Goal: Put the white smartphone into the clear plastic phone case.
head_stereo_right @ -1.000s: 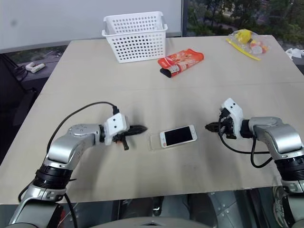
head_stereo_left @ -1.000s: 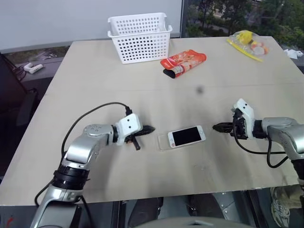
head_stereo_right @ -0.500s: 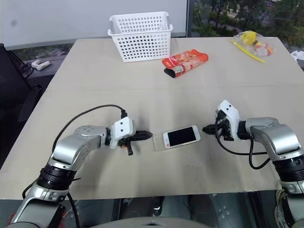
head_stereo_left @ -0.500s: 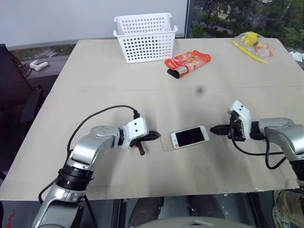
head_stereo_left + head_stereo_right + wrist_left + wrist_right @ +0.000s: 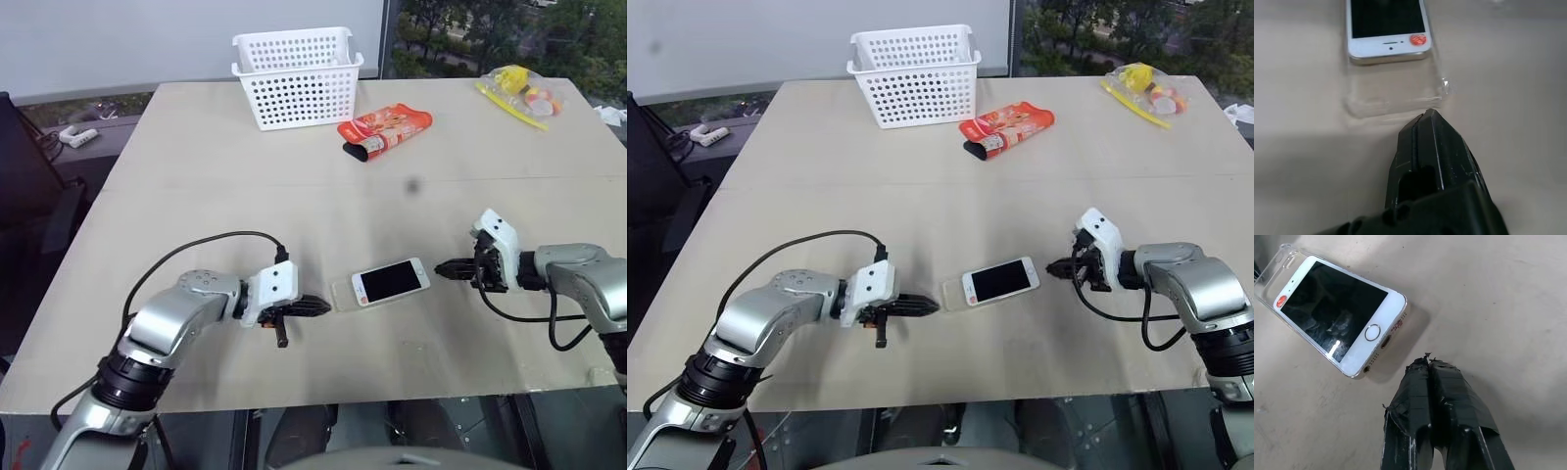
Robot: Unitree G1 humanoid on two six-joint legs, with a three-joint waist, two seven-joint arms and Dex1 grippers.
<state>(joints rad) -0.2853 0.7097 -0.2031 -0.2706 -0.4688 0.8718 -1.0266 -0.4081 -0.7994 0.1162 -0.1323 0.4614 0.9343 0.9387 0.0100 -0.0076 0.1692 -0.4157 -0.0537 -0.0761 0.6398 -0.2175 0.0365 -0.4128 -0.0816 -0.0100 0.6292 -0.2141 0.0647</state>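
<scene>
White phone [image 5: 390, 281] lying screen up near the front middle of the wooden table [image 5: 294, 186], set partway onto the clear case [image 5: 1396, 93]; bare end of case sticking out past the phone's top edge, toward the left gripper [image 5: 323, 305]. Left gripper low over the table, fingers pressed together, gripping nothing, tip just beside the case's free end; touching or not, cannot tell. Right gripper [image 5: 441, 267] on the phone's other side, fingers likewise closed on nothing, tip near the end with the home button, a small gap between. Well beyond, toward the far edge: white basket [image 5: 299, 76], red snack pouch [image 5: 383, 130] just to its right, clear bag with yellow contents [image 5: 513, 88] at the far right corner.
</scene>
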